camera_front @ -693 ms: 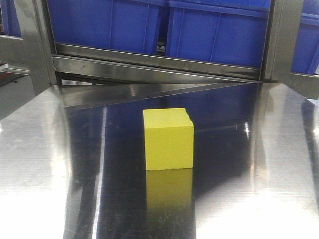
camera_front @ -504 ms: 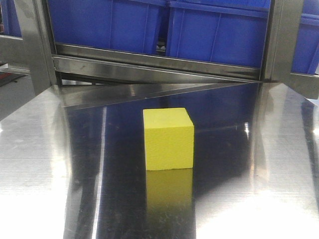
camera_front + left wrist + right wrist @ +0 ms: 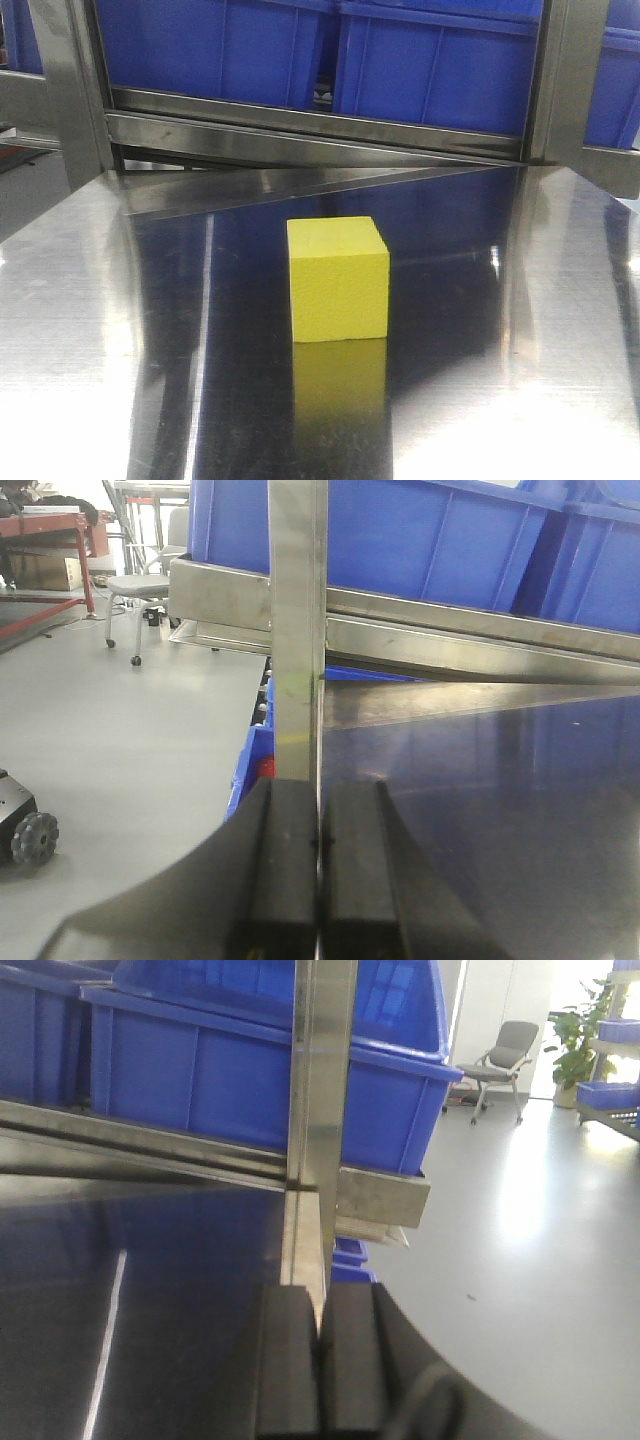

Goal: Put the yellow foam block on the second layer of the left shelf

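Where the block sits: the block (image 3: pixel 338 278) is dead centre on the shiny steel tabletop (image 3: pixel 80 300), flat on one face, with its yellow reflection in the metal just in front of it.
Around it: bare metal on every side, nothing touching it, and it shows only in the front view.
Behind it: a steel rail (image 3: pixel 300 130) runs across, with blue bins (image 3: pixel 430 70) side by side above it, well back from the block.
Left end effector (image 3: pixel 321 800): black pads pressed flat together, closed on nothing, down low at the tabletop's left edge and lined up with the left post (image 3: pixel 298 630).
Left of that: grey floor, a wheeled chair (image 3: pixel 140 585) far back, and a roller wheel (image 3: pixel 33 837) at the picture's edge.
Right end effector (image 3: pixel 320 1305): pads together here too, closed and empty, at the tabletop's right edge, facing the right post (image 3: pixel 322 1080).
Right of that: open floor, a grey chair (image 3: pixel 500 1050) and a potted plant (image 3: pixel 580 1030) in the distance.
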`<action>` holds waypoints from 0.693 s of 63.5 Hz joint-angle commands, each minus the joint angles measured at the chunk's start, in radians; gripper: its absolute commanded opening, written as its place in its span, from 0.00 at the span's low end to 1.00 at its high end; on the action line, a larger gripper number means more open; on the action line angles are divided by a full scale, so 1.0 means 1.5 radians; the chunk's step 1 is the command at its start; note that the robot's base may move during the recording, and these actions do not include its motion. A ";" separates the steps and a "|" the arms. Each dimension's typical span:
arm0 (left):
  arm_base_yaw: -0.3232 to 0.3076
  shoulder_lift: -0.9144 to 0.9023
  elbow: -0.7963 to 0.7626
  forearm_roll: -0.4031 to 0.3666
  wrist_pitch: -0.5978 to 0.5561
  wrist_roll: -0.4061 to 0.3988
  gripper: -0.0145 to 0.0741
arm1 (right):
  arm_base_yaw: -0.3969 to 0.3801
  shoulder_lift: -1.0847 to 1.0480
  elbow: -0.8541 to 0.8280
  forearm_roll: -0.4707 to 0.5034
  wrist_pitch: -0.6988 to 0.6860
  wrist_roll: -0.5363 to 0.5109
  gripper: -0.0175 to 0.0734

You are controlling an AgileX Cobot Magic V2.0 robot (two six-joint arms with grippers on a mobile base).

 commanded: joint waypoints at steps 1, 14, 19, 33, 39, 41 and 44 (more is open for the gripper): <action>0.000 -0.009 0.018 -0.005 -0.055 -0.003 0.32 | -0.002 -0.007 -0.024 -0.006 -0.079 -0.004 0.26; 0.000 -0.009 0.018 -0.005 -0.055 -0.003 0.32 | 0.000 -0.001 -0.141 -0.006 -0.025 -0.004 0.26; 0.000 -0.009 0.018 -0.005 -0.055 -0.003 0.32 | 0.000 0.021 -0.210 -0.006 0.034 -0.004 0.26; 0.000 -0.009 0.018 -0.005 -0.055 -0.003 0.32 | 0.004 0.162 -0.394 -0.005 0.230 -0.004 0.26; 0.000 -0.009 0.018 -0.005 -0.055 -0.003 0.32 | 0.027 0.212 -0.439 -0.005 0.268 -0.004 0.37; 0.000 -0.009 0.018 -0.005 -0.055 -0.003 0.32 | 0.040 0.230 -0.456 -0.005 0.285 -0.004 0.44; 0.000 -0.009 0.018 -0.005 -0.055 -0.003 0.32 | 0.053 0.260 -0.477 -0.005 0.309 -0.004 0.56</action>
